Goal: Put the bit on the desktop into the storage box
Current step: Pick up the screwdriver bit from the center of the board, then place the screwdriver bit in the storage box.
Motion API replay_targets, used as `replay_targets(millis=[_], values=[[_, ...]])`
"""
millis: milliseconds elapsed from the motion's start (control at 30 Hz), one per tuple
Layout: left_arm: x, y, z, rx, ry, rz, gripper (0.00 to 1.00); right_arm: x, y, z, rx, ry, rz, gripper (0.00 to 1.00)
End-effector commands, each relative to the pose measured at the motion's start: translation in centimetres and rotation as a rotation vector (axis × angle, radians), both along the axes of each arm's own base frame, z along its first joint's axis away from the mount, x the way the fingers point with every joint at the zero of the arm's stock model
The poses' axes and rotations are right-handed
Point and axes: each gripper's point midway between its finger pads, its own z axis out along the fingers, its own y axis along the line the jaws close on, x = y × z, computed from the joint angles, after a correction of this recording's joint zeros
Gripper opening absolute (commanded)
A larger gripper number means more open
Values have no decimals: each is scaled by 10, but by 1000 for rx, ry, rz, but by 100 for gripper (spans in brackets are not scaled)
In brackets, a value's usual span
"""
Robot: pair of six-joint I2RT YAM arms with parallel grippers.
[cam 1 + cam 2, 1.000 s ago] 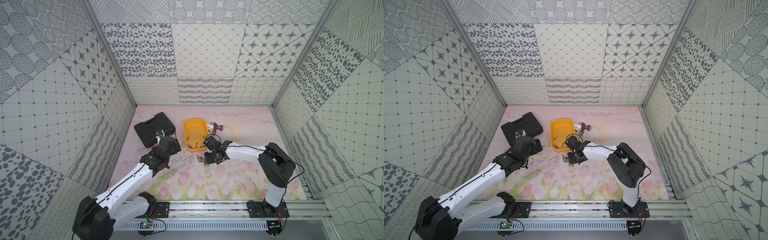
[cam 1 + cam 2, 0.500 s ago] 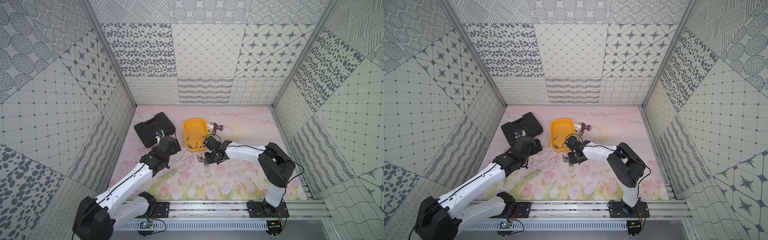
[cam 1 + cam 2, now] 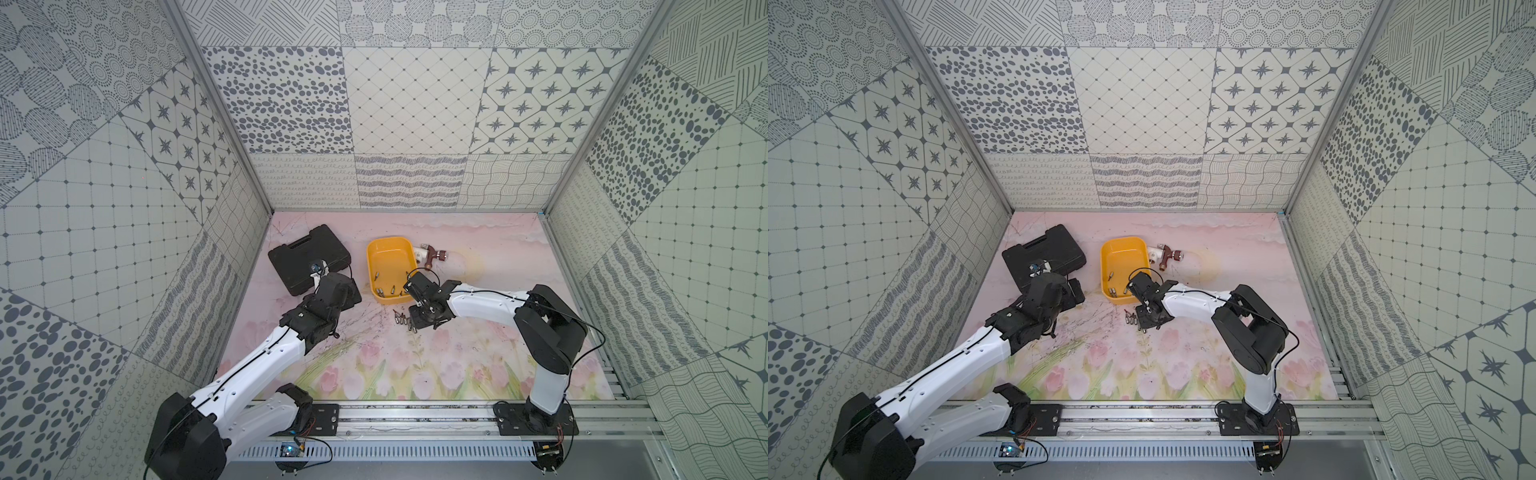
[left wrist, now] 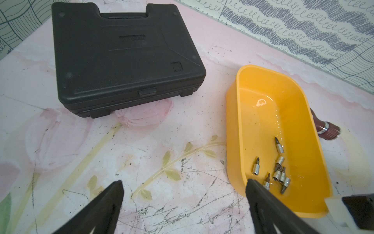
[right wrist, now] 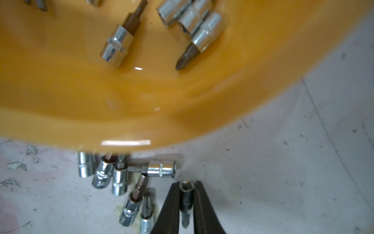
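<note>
Overhead pair, wrists near storage box [image 3: 390, 259]

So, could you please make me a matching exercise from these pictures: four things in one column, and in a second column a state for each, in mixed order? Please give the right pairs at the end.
Things:
1. left gripper
2. right gripper
3. storage box
4. black tool case

States:
A. closed, lying flat on the desktop
B. jaws wide apart, holding nothing
C. shut on one bit
D. yellow, with several loose bits inside

Pairs: 1-B, 2-C, 3-D, 4-A.
</note>
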Motion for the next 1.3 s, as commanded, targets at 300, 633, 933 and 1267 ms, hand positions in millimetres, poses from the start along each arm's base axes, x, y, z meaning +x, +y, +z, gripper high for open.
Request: replay_targets(millis=[300,633,933,1267], values=[[-2,8,5,16,-14,23,99,0,-3,34,45,-17,9,10],[0,5,2,5,-6,13,99,27,15,101,171,-143,35,10],[1,2,-1,-5,3,2,99,75,43,139,213,-249,80,10],[5,1,2,-8,-4,-6,99,123,65,131,175,-299,103,10]])
